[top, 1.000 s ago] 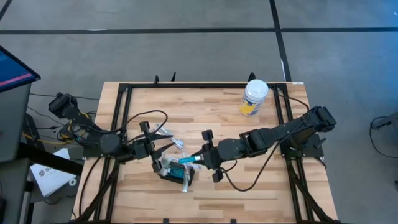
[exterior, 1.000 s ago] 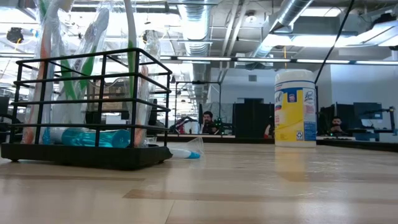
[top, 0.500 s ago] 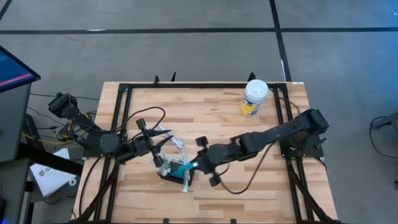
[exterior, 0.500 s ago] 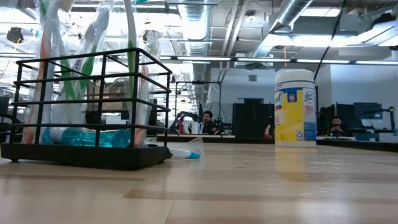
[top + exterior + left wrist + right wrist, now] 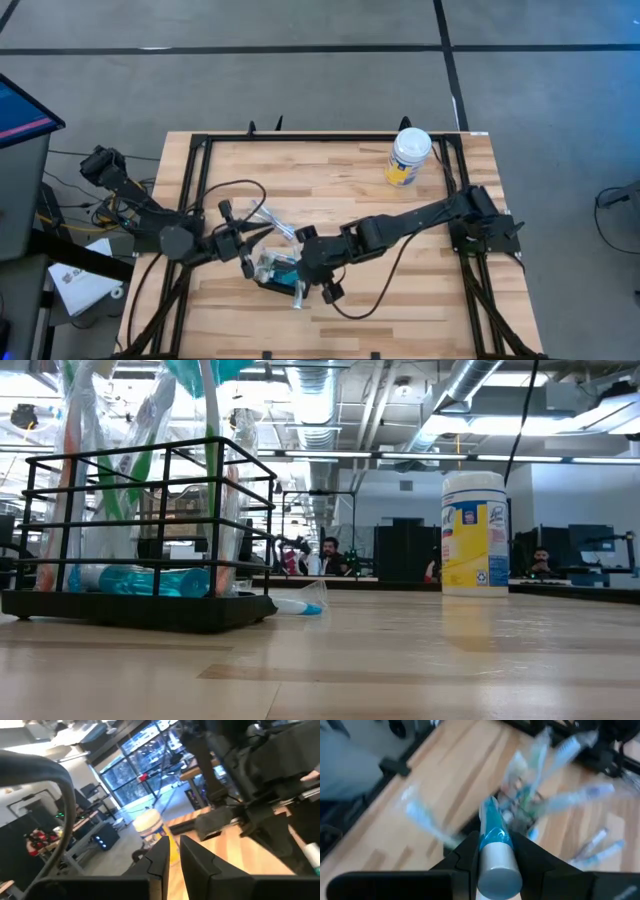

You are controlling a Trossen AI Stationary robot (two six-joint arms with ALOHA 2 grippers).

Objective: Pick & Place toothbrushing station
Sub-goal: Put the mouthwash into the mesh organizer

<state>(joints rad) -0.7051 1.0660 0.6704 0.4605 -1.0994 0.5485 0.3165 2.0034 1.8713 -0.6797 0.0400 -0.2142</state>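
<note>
The toothbrushing station [image 5: 280, 278] is a black wire holder near the table's front left, with several wrapped toothbrushes standing in it; the low view shows it [image 5: 150, 530] resting on its flat base. My right gripper [image 5: 305, 262] hangs just right of and above it, shut on a blue tube with a white cap [image 5: 492, 840]. The tube's blue end [image 5: 200, 370] shows above the holder's top. My left gripper [image 5: 250, 245] stands level beside the holder's left side, its fingers [image 5: 165, 855] shut to a thin slit with nothing between them. My right gripper pinches the tube between its two fingers near the white-capped end [image 5: 492, 852]. The tube lies along the fingers, and its blue end slants down toward the holder. It is lifted clear of the table. Whether the tube touches the brushes, I cannot tell.
A round canister with a white lid and yellow label [image 5: 408, 157] stands at the far right of the table. Loose wrapped toothbrushes [image 5: 272, 222] lie just beyond the holder, and another wrapped piece [image 5: 298, 605] lies at its foot. A black frame [image 5: 330, 138] borders the tabletop.
My right gripper has gone toward the table's left edge and down, tipping further downward, carrying the tube from beside the holder to above it; the tube's end now shows over the holder in the low view. The holder has stayed put.
</note>
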